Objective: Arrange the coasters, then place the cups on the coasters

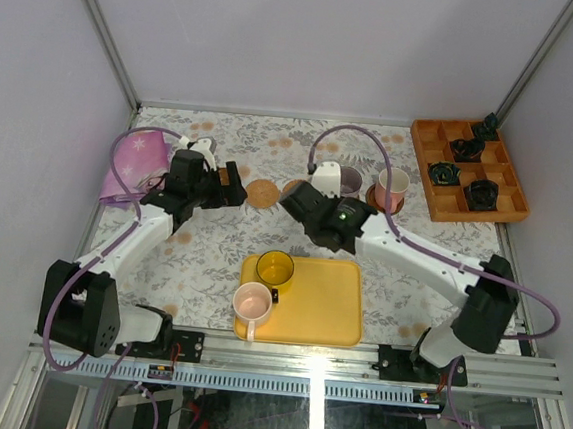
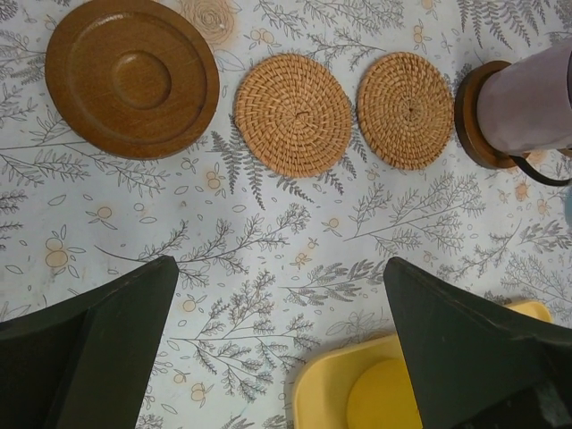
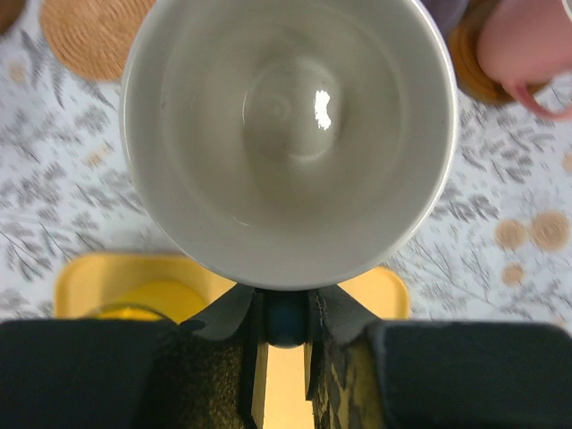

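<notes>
Right arm grips a cup, left jaws wide over the coasters

The right gripper (image 3: pixel 286 315) is closed narrow on the near side of a pale-lined cup (image 3: pixel 290 134), with a blue part of the cup pinched between the fingers. The cup is upright, beyond the far edge of the yellow tray (image 1: pixel 323 313). A woven coaster (image 3: pixel 89 36) lies to its left and a cream-pink cup (image 3: pixel 527 45) on a dark coaster (image 3: pixel 465 67) to its right. The held cup is clear of the table.

The left gripper (image 2: pixel 281 344) is spread wide and holds nothing. Beyond its fingers (image 2: pixel 89 357) lie a bare wooden coaster (image 2: pixel 132 79) and two woven ones side by side, then a purple-grey cup (image 2: pixel 527 98) on its own brown coaster (image 2: pixel 469 116).

A yellow cup (image 1: pixel 275 267) and a pink cup (image 1: pixel 252 300) sit at the left end of the tray
</notes>
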Available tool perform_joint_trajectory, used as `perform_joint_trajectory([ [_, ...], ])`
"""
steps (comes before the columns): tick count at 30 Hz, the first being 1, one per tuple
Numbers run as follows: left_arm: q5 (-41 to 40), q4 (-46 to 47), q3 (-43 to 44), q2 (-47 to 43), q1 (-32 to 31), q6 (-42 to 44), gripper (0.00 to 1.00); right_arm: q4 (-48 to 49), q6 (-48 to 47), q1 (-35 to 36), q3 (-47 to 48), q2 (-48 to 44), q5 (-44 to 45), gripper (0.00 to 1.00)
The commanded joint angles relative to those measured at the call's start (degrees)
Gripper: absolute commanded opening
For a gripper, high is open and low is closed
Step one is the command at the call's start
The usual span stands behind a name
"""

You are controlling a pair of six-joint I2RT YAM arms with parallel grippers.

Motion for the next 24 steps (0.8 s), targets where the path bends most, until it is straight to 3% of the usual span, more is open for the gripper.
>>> perform_joint_trajectory([
  [1, -1.4, -0.6, 3.2, 1.2, -0.2, 1.9, 1.0, 8.2, -4.1, -3.6, 8.8, 5.2, 0.1, 0.0],
  [10, -1.1, -1.3, 4.8, 3.6, -0.2, 3.1, 1.0, 9.3, -4.4, -7.8, 18.0, 17.5, -3.0, 0.0],
  [24, -1.3, -2.1, 5.7, 6.1, -0.1, 3.8, 1.0, 7.7, -3.2, -11.3, 22.5, 23.9, -11.6, 0.0],
])
